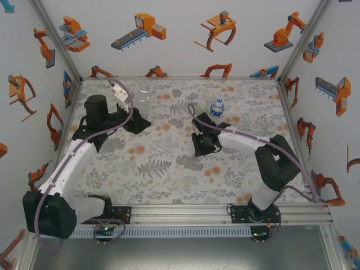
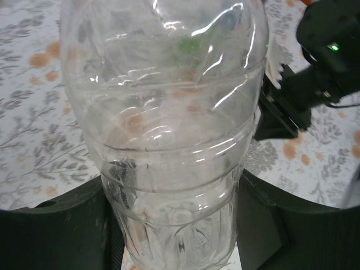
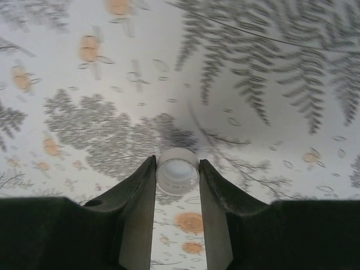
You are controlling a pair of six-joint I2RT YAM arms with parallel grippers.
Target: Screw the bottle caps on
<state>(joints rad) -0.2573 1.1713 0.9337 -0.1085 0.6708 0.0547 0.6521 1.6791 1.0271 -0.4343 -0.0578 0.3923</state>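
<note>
Pickup seems the step in hand: jaws of right gripper (image 3: 177, 164) clamp the white cap (image 3: 178, 175) at the table (image 3: 281, 185), left gripper (image 2: 174, 225) clamps the clear bottle (image 2: 169, 124), so next the cap must meet its neck squarely.

Black right gripper (image 3: 177, 167), white arms (image 1: 73, 160), purple cables (image 1: 131, 107)

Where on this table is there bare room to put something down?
The widest bare stretch of table lies at the front, between the two arm bases. The far right corner beyond the blue-label bottle is free too. Crowded: mid-table around the right gripper and its cap, and far left by the clear bottle.
</note>
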